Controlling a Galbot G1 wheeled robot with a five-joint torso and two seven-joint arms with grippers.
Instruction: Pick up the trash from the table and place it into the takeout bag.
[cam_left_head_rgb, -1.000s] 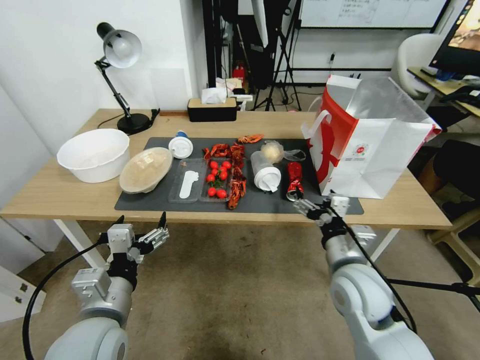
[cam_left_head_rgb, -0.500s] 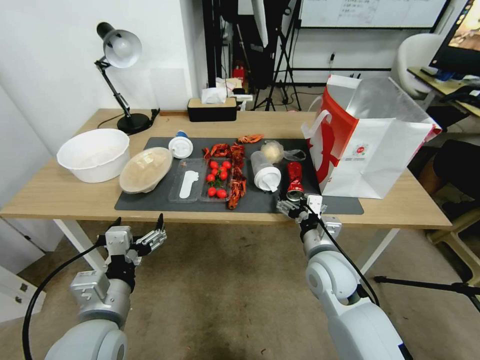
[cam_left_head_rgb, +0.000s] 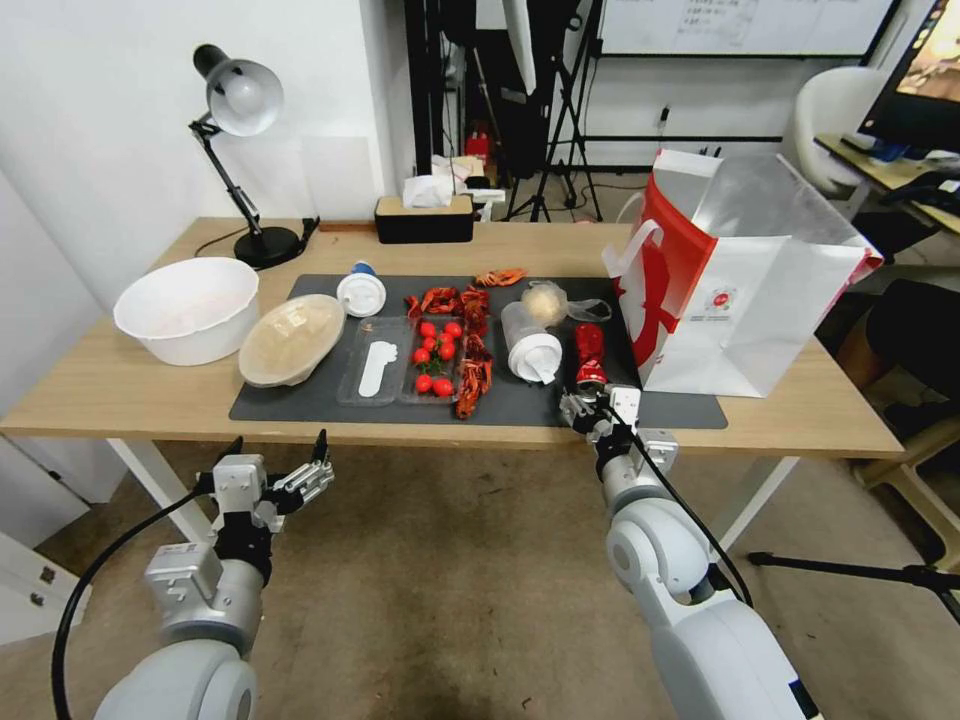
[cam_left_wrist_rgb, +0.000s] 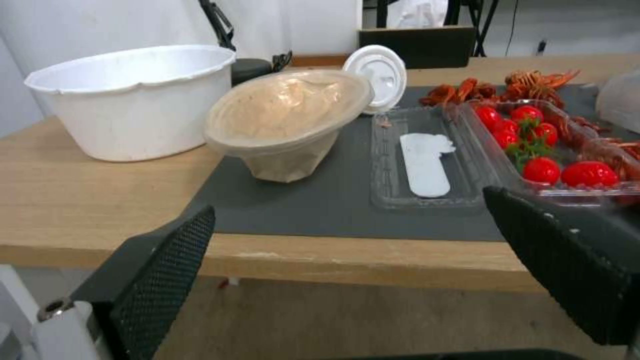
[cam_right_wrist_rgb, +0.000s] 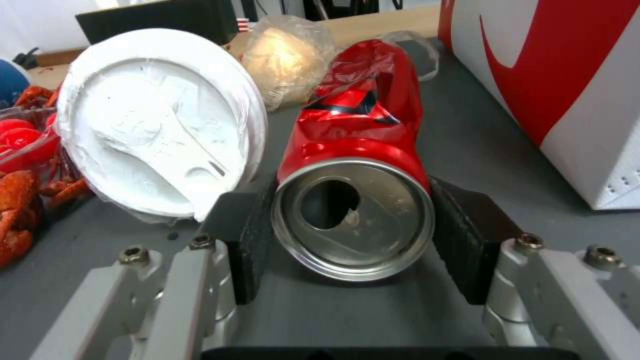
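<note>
The right gripper (cam_right_wrist_rgb: 353, 240) has its two black pads apart, one on each side of the open end of the red drink can (cam_right_wrist_rgb: 357, 165), and they look very close to it but not squeezing yet; the left gripper (cam_left_head_rgb: 285, 478) hangs low in front of the table (cam_left_head_rgb: 120, 385) with its fingers wide apart, doing nothing. Now the things, big ones first. The table holds a dark mat, and the takeout bag (cam_left_head_rgb: 745, 300) stands open on the mat's right end, just beside the can. The big white bowl (cam_left_head_rgb: 187, 308) sits far off on the left, with the round beige bowl (cam_left_head_rgb: 292, 340) tipped over near it. The clear plastic cup (cam_left_head_rgb: 530, 345) lies on its side right next to the can, its white lid facing the gripper. The can lies on its side too, and it is crushed and bent in the middle. The plastic-wrapped beige ball (cam_left_head_rgb: 545, 300) sits behind them. What could go wrong? I think the can is round and dented, so it could roll or pop out when the pads close. The left pad is close to the cup, so it might bump the cup away. The bag is so near that a lifted can could knock its side.
</note>
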